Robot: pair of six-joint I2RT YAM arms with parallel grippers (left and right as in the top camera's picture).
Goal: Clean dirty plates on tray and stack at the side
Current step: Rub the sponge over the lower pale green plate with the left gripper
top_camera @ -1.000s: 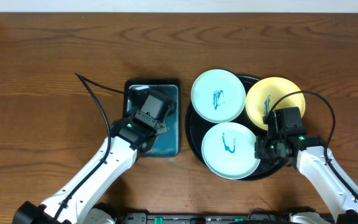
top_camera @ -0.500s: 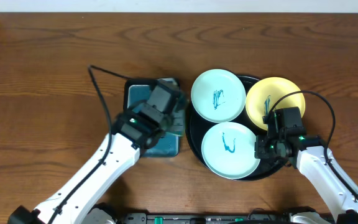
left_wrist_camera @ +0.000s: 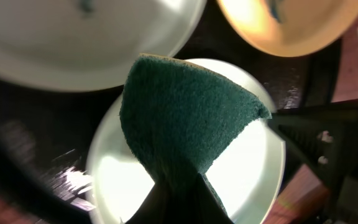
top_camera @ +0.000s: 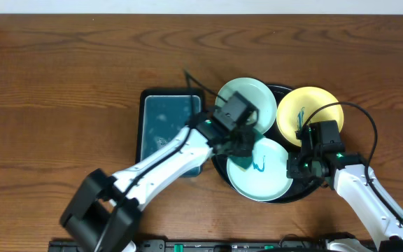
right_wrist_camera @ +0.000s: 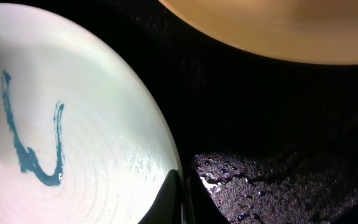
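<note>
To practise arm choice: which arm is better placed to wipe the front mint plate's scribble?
Left: left gripper holds the sponge above that plate; right gripper, shut at its rim, has none.

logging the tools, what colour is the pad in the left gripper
Dark green; the pad shows best in the left wrist view.

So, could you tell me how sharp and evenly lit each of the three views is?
Overhead: evenly lit and sharp, but for the motion-blurred left arm. Left wrist: dark green scouring pad fairly sharp, pale mint round plate under it blown out white, yellow plate behind blurred. Right wrist: teal scribble crisp, round glossy black tray speckled with bright glints.
</note>
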